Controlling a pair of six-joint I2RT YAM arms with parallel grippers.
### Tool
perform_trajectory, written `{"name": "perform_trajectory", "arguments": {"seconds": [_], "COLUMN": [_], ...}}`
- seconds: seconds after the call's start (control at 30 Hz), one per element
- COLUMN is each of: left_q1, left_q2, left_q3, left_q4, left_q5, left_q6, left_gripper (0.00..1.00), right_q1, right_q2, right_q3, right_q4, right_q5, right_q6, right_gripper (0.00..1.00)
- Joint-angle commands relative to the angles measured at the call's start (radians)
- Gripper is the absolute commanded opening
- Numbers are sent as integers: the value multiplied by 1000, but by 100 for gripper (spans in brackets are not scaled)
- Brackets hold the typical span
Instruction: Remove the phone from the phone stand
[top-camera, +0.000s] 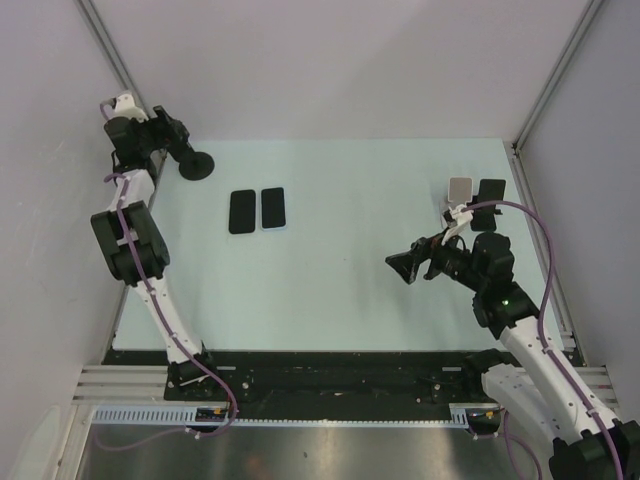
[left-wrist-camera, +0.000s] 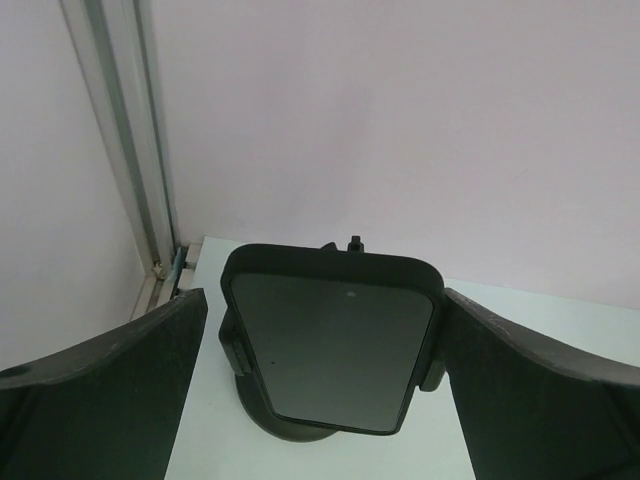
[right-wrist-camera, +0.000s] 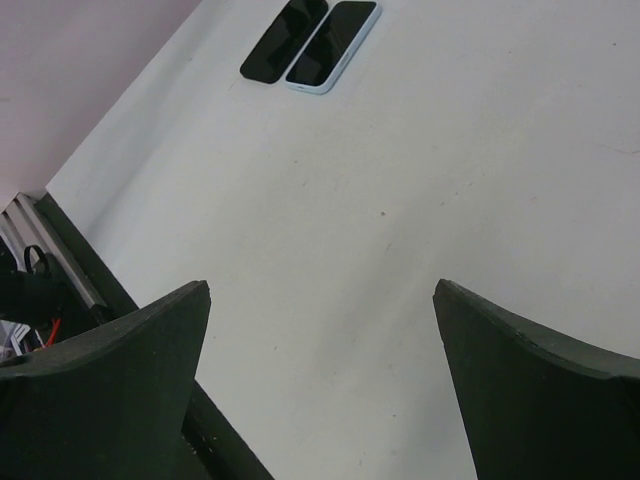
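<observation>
Both sets of jaws wide open, empty: approach step.
The phone sits in its stand at the worktop's far-left corner, between the left jaws; next, close on its edges and lift clear.

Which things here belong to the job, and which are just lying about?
Job: phone in the phone stand; open left gripper facing it.
Lying about: dark flat phone; light-edged flat phone; pale upright item and dark upright item at far right, too small to identify; open right gripper.
</observation>
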Motion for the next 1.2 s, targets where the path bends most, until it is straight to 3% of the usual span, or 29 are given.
{"name": "perform_trajectory", "arguments": {"seconds": [0.0,0.1,0.2,0.5,0.6,1.0,1.17], "left_q1": [9,11,14,11,2,-122,-236], "left_q2": [41,66,84,37,-9,-288,-417], "left_q3": [82,111,128,125,100,-62,-139], "left_q4": [33,33,33,33,33,38,49], "left_q5": [83,86,112,178,169,103,14], "left_q6": [-4,-18,-27,-44,-40,34,80], "left_gripper": [100,99,90,36,23,1,0], "right_q1": [7,7,9,16,30,139,170], "right_q2": [13,20,28,40,27,-81,-105], "right_q3": [2,2,2,2,2,10,33], "right_q4": [52,55,56,58,50,7,-37], "right_q5": [-68,-76,-79,-84,-73,27,59], "right_q6": [-24,-27,-31,-33,-38,-56,-59], "right_gripper": [100,99,100,100,100,100,100]}}
